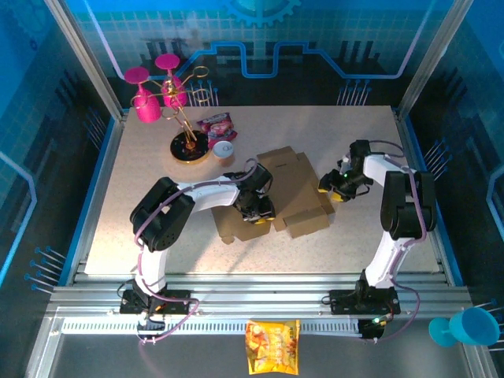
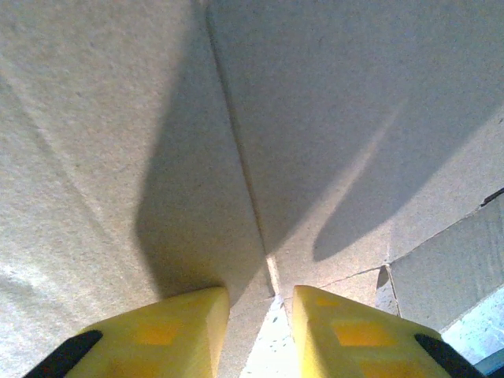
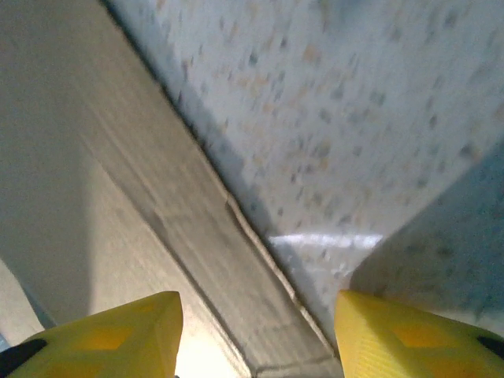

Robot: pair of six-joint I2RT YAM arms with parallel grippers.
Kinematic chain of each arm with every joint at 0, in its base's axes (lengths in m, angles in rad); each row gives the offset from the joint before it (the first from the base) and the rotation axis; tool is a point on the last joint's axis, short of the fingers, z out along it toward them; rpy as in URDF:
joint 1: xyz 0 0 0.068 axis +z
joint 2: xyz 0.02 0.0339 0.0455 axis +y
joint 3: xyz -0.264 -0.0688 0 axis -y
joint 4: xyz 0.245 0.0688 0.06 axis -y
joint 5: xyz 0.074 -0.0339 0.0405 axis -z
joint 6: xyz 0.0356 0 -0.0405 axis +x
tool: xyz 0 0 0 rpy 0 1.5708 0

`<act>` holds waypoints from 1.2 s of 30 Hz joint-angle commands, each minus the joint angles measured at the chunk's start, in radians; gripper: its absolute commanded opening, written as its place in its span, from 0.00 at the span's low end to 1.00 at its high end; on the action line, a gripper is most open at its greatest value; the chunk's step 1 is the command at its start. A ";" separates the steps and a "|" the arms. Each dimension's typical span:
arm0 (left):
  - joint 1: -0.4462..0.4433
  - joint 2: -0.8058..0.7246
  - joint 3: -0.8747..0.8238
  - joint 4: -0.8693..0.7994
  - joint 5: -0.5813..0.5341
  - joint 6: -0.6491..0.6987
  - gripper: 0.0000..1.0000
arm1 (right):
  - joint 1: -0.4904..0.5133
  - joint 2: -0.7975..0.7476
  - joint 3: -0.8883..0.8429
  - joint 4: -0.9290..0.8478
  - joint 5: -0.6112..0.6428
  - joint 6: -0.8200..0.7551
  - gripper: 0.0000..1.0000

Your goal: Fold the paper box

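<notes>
Left hand (image 1: 258, 211) rests low on the box (image 1: 287, 193), over its left part. In the left wrist view its yellow fingers (image 2: 181, 335) stand a narrow gap apart against the brown board, and a crease of the box (image 2: 331, 118) runs down into that gap. Whether they pinch the board I cannot tell. A sliver of speckled worktop (image 2: 268, 354) shows between the fingertips.

The box lies near the middle of the worktop (image 1: 362, 134), a brown die-cut sheet partly folded, with flaps spread toward the back and the front right.

The right hand (image 1: 332, 189) is at the box's right edge, released. In the right wrist view its fingers (image 3: 110, 335) stand wide apart with nothing pinched, and an edge of the box (image 3: 157, 205) crosses the gap on a slant, with bare worktop (image 3: 354, 118) beside it.

Behind the box to the left sit a small white cup (image 1: 224, 149), a pink packet (image 1: 216, 124) and a round black stand (image 1: 191, 147) with a gold rack (image 1: 177, 98) holding two pink goblets (image 1: 146, 98).

Off the worktop, an orange packet (image 1: 272, 346) lies on the front rail between the arm bases, and a blue cup (image 1: 468, 327) lies at the front right corner.
</notes>
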 commanded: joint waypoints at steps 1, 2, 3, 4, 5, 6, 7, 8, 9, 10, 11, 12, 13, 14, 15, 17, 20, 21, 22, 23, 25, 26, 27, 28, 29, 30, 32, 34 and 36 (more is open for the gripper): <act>0.000 0.003 -0.034 -0.093 -0.051 -0.011 0.36 | 0.014 -0.129 -0.060 -0.050 0.006 0.010 0.54; 0.000 -0.018 -0.032 -0.084 -0.038 -0.035 0.40 | 0.008 -0.163 -0.085 -0.041 0.007 0.017 0.54; 0.000 -0.045 -0.030 -0.070 -0.026 -0.061 0.44 | 0.000 -0.188 -0.109 -0.029 -0.005 0.023 0.55; -0.004 -0.073 -0.028 -0.054 -0.015 -0.091 0.47 | -0.010 -0.204 -0.131 -0.017 -0.021 0.031 0.55; -0.006 -0.100 -0.029 -0.035 -0.002 -0.118 0.49 | -0.015 -0.214 -0.146 -0.013 -0.029 0.035 0.55; -0.010 -0.127 -0.033 -0.008 0.013 -0.151 0.51 | -0.019 -0.221 -0.159 -0.009 -0.034 0.039 0.55; -0.015 -0.147 -0.040 0.025 0.037 -0.184 0.51 | -0.022 -0.226 -0.172 -0.007 -0.038 0.043 0.55; -0.020 -0.158 -0.050 0.061 0.062 -0.216 0.52 | -0.025 -0.231 -0.182 -0.002 -0.045 0.048 0.54; -0.025 -0.165 -0.065 0.105 0.095 -0.256 0.52 | -0.025 -0.239 -0.197 0.008 -0.058 0.058 0.54; -0.031 -0.163 -0.085 0.158 0.134 -0.297 0.52 | -0.025 -0.249 -0.211 0.021 -0.077 0.069 0.54; -0.038 -0.159 -0.103 0.200 0.164 -0.333 0.51 | -0.025 -0.253 -0.224 0.030 -0.095 0.081 0.54; -0.045 -0.153 -0.122 0.236 0.185 -0.368 0.51 | -0.022 -0.263 -0.236 0.041 -0.116 0.092 0.54; -0.051 -0.153 -0.145 0.272 0.193 -0.401 0.51 | -0.019 -0.267 -0.247 0.051 -0.131 0.104 0.54; -0.055 -0.154 -0.166 0.311 0.198 -0.431 0.52 | -0.016 -0.272 -0.256 0.059 -0.143 0.113 0.54; -0.056 -0.155 -0.188 0.356 0.201 -0.460 0.52 | -0.016 -0.275 -0.266 0.068 -0.152 0.122 0.54; -0.056 -0.151 -0.205 0.384 0.197 -0.483 0.52 | -0.015 -0.277 -0.273 0.078 -0.158 0.133 0.54; -0.063 -0.138 -0.225 0.431 0.192 -0.511 0.51 | -0.016 -0.267 -0.272 0.086 -0.167 0.135 0.54; -0.068 -0.132 -0.236 0.467 0.195 -0.530 0.51 | -0.016 -0.262 -0.273 0.088 -0.173 0.137 0.54; -0.072 -0.124 -0.245 0.506 0.198 -0.552 0.50 | -0.016 -0.258 -0.273 0.088 -0.174 0.137 0.54; -0.077 -0.118 -0.254 0.532 0.200 -0.569 0.50 | -0.016 -0.257 -0.273 0.089 -0.175 0.137 0.54; -0.089 -0.111 -0.271 0.566 0.194 -0.597 0.50 | -0.021 -0.257 -0.273 0.088 -0.177 0.137 0.54; -0.091 -0.111 -0.280 0.577 0.190 -0.606 0.50 | -0.023 -0.256 -0.273 0.088 -0.179 0.137 0.54; -0.093 -0.112 -0.289 0.588 0.184 -0.615 0.49 | -0.024 -0.256 -0.273 0.086 -0.180 0.135 0.54; -0.096 -0.109 -0.299 0.603 0.186 -0.625 0.49 | -0.028 -0.257 -0.273 0.083 -0.180 0.133 0.54; -0.096 -0.106 -0.306 0.616 0.187 -0.633 0.48 | -0.029 -0.257 -0.273 0.082 -0.181 0.132 0.54; -0.096 -0.104 -0.313 0.624 0.185 -0.638 0.48 | -0.031 -0.259 -0.273 0.078 -0.182 0.131 0.54; -0.100 -0.104 -0.323 0.635 0.176 -0.645 0.47 | -0.037 -0.263 -0.273 0.081 -0.187 0.132 0.54; -0.102 -0.102 -0.327 0.646 0.166 -0.649 0.45 | -0.040 -0.273 -0.273 0.082 -0.192 0.134 0.54; -0.104 -0.097 -0.329 0.657 0.158 -0.648 0.44 | -0.041 -0.279 -0.273 0.082 -0.198 0.136 0.54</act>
